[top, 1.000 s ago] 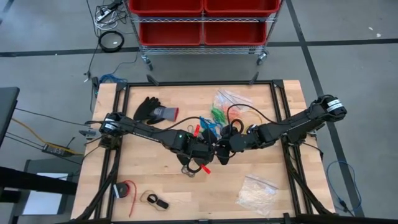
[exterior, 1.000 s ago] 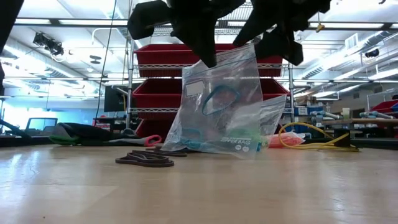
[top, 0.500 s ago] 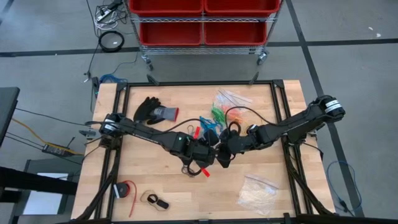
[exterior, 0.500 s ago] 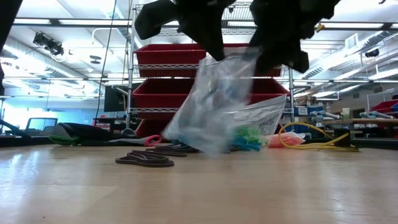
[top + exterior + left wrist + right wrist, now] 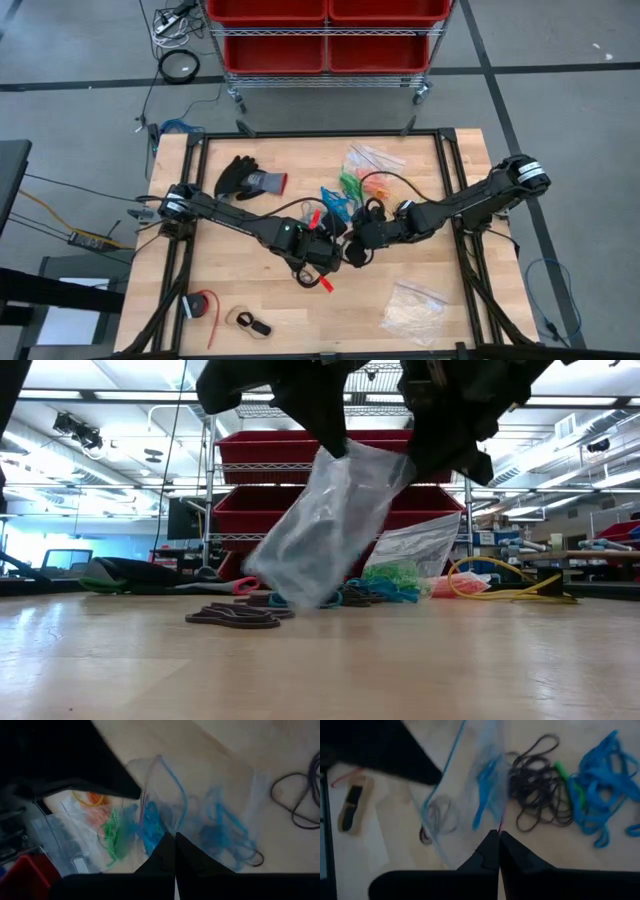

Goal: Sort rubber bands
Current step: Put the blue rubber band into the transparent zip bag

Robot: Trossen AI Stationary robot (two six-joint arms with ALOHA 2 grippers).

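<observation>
High view: wooden table (image 5: 250, 300) on a grey floor; red bins (image 5: 325, 35) on a wire rack at top centre. Left gripper (image 5: 335, 258) and right gripper (image 5: 352, 256) meet at frame centre. Black glove (image 5: 245, 177) upper left of the table; clear bag of whitish pieces (image 5: 412, 305) lower right. Loose rubber bands (image 5: 345, 190) in blue, green and orange lie just above centre.

Low view: clear zip bag (image 5: 325, 525) hangs tilted from both grippers at centre; any print on it is blurred. Yellow rubber bands at right.

Left wrist view: fingers pressed together, pinching the bag's edge; blue bands inside.

Right wrist view: fingers closed on the bag's edge; black bands (image 5: 537, 790) and blue bands lie on the table, upper right.
</observation>
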